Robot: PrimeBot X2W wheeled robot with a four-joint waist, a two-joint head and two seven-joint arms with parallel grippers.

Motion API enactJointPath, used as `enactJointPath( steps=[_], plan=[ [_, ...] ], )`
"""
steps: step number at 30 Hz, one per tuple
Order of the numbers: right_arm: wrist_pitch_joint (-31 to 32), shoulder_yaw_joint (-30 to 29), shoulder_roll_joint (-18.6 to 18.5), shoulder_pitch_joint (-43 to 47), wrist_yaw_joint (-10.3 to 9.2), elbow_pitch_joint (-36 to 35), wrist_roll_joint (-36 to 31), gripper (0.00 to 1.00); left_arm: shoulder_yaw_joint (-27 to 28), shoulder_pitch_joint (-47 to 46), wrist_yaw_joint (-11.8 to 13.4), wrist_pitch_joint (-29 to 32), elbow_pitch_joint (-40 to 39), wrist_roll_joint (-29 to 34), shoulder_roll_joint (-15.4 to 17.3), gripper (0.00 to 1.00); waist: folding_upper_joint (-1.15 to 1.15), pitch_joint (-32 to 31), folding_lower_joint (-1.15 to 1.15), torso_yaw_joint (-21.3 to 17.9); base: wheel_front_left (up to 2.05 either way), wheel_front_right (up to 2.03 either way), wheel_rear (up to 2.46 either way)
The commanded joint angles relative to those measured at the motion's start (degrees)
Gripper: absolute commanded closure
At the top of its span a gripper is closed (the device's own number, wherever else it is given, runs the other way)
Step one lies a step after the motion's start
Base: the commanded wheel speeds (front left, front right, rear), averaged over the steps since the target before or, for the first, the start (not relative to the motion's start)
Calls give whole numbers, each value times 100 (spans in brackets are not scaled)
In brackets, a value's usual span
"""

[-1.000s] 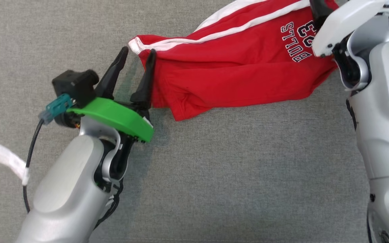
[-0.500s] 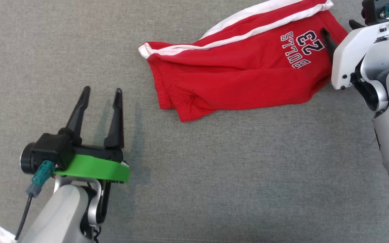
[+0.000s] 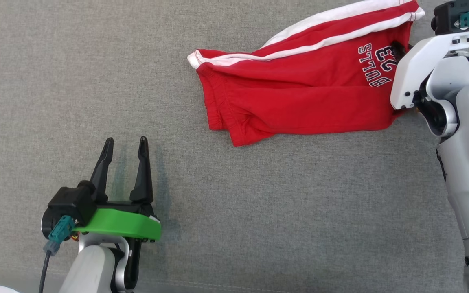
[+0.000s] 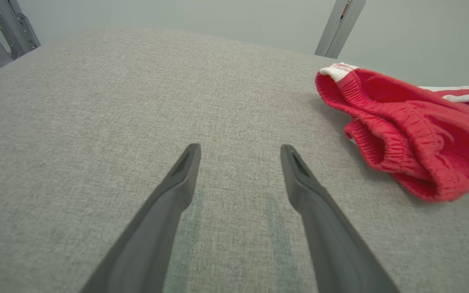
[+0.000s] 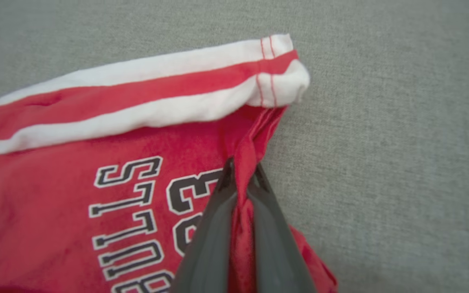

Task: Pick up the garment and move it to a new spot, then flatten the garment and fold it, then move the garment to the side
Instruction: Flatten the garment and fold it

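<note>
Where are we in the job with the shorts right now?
Done: the shorts look folded in half, leg on leg, though the waistband end is rumpled. In hand: the right end effector is shut on the hem by the print; the left end effector is open, apart from them. Left: probably setting them aside and letting go.

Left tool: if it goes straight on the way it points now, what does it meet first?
The way looks free: the left tool points along the bare grey surface, and the red shorts lie off to its right, outside that line. Its tilt is unclear, so it may meet the surface itself.
</note>
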Motion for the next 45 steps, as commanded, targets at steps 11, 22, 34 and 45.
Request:
enactJointPath(
  steps=[11,22,34,45],
  plan=[
    [-372,-742,-415,379,6,226,303,100,731,671,-503,-18,153,613,-352,0,0,-606,0,-272,0,0,0],
    [-190,-1463,-740,754,8,-242,115,100,990,1149,-723,-18,156,745,-534,0,0,-1019,0,-323,0,0,0],
    [-1,-282,798,229,7,-118,113,100,608,949,-667,-18,175,540,-541,0,0,-938,0,-208,0,0,0],
    [-628,212,1040,-32,8,997,91,100,526,977,-619,-18,257,419,-541,0,0,-984,0,101,0,0,0]
  ],
)
